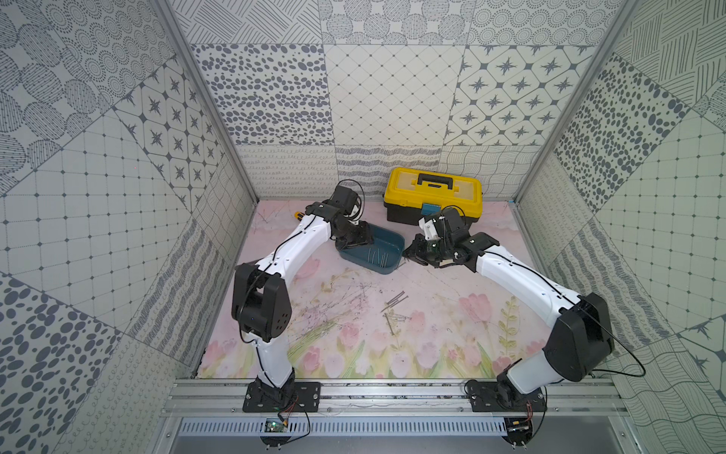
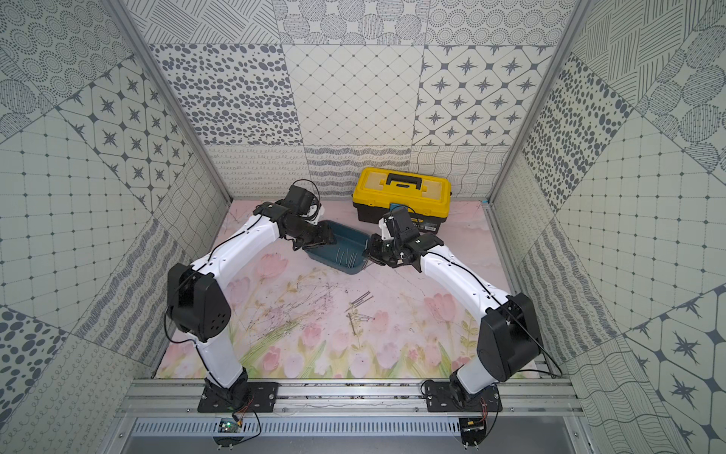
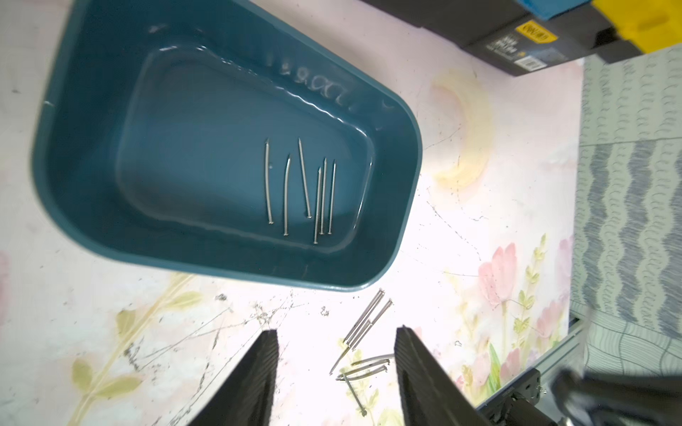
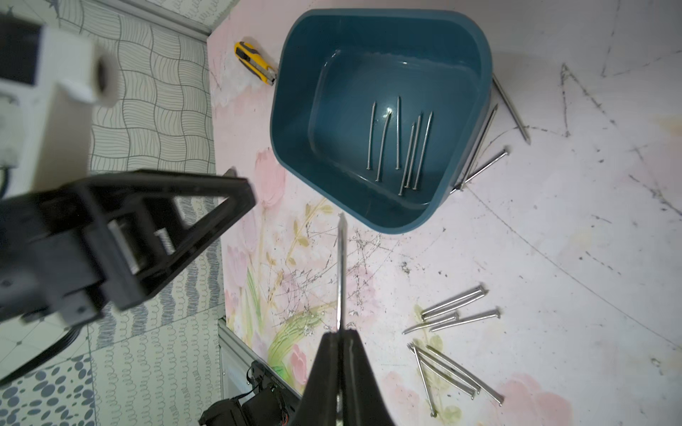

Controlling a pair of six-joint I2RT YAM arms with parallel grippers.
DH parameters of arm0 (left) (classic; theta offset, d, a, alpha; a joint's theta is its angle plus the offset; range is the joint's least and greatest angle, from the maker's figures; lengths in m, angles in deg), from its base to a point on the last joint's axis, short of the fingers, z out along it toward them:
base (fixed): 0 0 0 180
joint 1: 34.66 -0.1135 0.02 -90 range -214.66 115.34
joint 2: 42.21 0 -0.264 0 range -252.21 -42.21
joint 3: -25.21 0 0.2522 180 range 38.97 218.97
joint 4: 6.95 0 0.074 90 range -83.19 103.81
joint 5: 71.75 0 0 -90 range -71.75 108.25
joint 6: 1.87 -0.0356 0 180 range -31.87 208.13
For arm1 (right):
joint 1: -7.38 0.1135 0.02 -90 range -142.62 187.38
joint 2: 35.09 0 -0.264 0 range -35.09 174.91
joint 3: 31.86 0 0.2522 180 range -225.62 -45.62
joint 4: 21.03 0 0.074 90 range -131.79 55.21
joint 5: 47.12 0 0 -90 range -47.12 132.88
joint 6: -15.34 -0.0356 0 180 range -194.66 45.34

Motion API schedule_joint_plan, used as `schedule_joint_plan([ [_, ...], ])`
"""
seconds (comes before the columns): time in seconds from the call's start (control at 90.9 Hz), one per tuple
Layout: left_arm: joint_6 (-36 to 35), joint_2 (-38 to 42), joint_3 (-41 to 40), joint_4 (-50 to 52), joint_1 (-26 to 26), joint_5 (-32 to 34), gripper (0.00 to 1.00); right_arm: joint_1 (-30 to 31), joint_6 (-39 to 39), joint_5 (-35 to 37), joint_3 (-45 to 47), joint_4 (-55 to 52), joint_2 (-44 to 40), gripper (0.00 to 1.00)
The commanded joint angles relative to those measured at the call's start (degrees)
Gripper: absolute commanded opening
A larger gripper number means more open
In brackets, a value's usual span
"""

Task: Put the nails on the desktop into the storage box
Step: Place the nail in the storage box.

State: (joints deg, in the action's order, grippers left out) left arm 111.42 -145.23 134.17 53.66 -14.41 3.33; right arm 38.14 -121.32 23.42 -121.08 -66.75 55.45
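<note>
a yellow-and-black toolbox (image 1: 432, 192), lid shut, is set at the far side against the patterned wall (image 1: 393, 118); a yellow utility knife (image 4: 254, 62) is seen lying far left.

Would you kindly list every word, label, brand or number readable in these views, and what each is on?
No text reads clearly.
Yellow label on the toolbox front: dark characters, too blurred to read.
Grey print beneath it: too small and blurred.
Storage box, utility knife: no markings visible.
</note>
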Motion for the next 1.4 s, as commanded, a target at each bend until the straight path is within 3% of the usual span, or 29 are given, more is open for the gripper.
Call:
schedule_joint_plan([
  [0.0,1.0,10.7,-9.4,-2.7,-2.2,-4.3,0.59,1.0,-1.4,5.2,-4.5,-1.3,4.1,0.00],
  [0.275,1.6,28.5,-29.7,-8.5,-2.8,-10.8,0.75,2.8,0.0,8.3,-14.3,-5.9,14.1,0.00],
  [0.451,4.6,35.2,-35.8,-10.3,-3.2,-12.1,0.89,4.7,1.7,8.1,-19.0,-8.9,20.7,0.00],
  [0.528,5.2,36.7,-36.7,-10.7,-3.2,-13.1,0.99,5.4,1.4,8.4,-19.2,-8.9,22.9,0.00],
  [0.88,11.8,39.6,-41.8,-11.7,-3.3,-12.7,1.00,6.2,2.9,8.7,-20.5,-7.7,28.7,0.00],
  [1.387,9.1,38.1,-41.6,-11.4,-3.2,-15.2,1.00,4.8,1.0,7.4,-25.1,-7.1,32.8,0.00],
])
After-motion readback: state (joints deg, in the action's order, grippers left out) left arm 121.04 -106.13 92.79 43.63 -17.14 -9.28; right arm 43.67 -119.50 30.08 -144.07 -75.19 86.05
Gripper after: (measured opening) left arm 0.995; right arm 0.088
